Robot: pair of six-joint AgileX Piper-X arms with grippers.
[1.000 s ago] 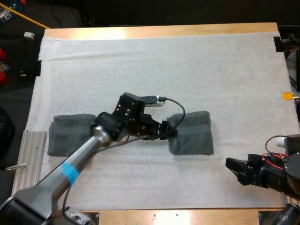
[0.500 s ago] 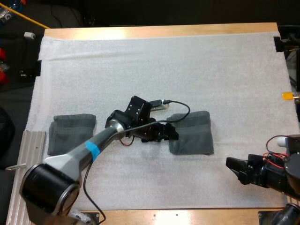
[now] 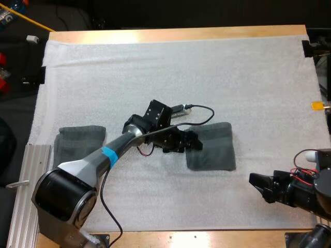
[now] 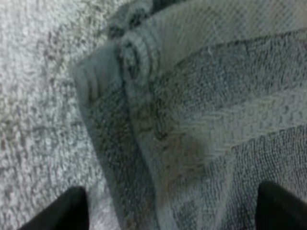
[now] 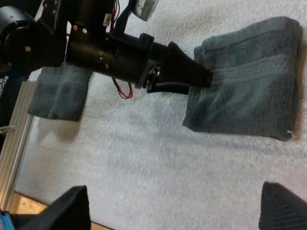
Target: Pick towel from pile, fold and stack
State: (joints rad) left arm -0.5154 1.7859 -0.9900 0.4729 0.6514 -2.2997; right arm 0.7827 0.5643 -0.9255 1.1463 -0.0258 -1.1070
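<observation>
The left towel [image 3: 77, 150] lies folded flat near the left side of the mat [image 3: 181, 72], well apart from either gripper. The left gripper [image 3: 194, 140] is stretched out low at the left edge of the right towel [image 3: 214, 150]. Its wrist view shows its fingers standing apart over the towel's hemmed corner, holding nothing. The right towel lies folded right of the mat's middle, and several layers show along its near edge. The right gripper [image 3: 257, 186] waits high near the worktop's front right, well apart from that towel, its fingers spread and empty.

The towel looks like light, soft terry: limp, not fragile, and rough enough not to slip from the fingers. It will likely sag and unfold if lifted by a single layer. The best hold is probably at the hemmed corner or along the folded edge, with the fingers pinching all the layers together. Catching only the top layer could peel the fold open.
</observation>
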